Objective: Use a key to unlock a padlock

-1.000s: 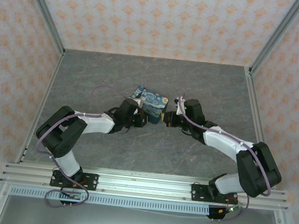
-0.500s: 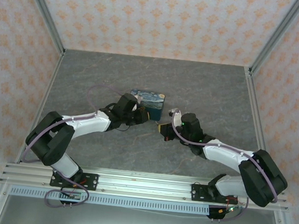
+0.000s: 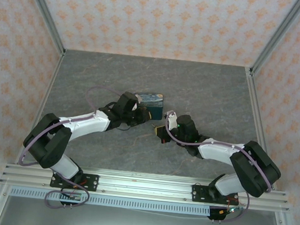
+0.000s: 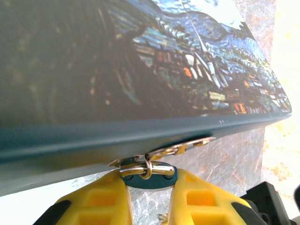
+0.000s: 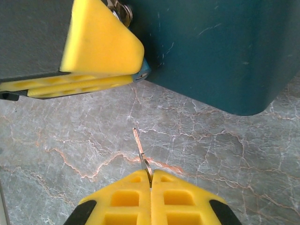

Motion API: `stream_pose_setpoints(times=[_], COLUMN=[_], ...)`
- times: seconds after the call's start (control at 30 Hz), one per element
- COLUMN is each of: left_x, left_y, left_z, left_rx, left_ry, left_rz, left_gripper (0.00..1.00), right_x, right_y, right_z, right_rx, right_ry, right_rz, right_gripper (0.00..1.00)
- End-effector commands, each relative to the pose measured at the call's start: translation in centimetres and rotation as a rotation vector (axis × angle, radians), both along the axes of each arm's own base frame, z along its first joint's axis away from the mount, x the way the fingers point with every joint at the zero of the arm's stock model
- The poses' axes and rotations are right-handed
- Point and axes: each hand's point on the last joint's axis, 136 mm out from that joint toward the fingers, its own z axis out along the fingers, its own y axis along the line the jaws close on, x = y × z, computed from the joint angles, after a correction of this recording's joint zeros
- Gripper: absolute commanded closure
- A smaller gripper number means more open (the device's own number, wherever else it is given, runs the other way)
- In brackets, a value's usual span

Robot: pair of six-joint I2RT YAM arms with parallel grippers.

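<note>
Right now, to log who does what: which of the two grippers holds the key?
The right gripper: its shut yellow fingers pinch the thin key, blade pointing out. The left gripper instead clamps the small blue-green padlock at the tin box.

Two black-and-white arms (image 3: 87, 123), looping lilac cables (image 3: 100, 88), slotted yellow end effector fingers (image 5: 123, 200)

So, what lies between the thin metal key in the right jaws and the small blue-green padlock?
Bare grey marbled table lies there, in the right wrist view, with the key below and the padlock above.
</note>
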Motion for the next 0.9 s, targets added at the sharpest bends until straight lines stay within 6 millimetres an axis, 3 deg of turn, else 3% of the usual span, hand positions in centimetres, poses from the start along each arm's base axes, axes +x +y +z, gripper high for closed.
stream_pose_setpoints(times=[0.0,0.87], left_x=[0.5,0.0], left_y=[-0.9,-1.0], left_z=[3.0,3.1], left_rx=[-0.053,-0.035], left_ry=[-0.05,-0.049], left_rz=[-0.009,-0.03], left_gripper=[0.82,0.83], right_x=[0.9,2.8], right_y=[1.1,1.8], right_z=[1.8,2.0], right_rx=[0.05,0.03], right_ry=[-0.064,-0.084], right_rz=[0.009,-0.021], right_gripper=[1.0,1.0])
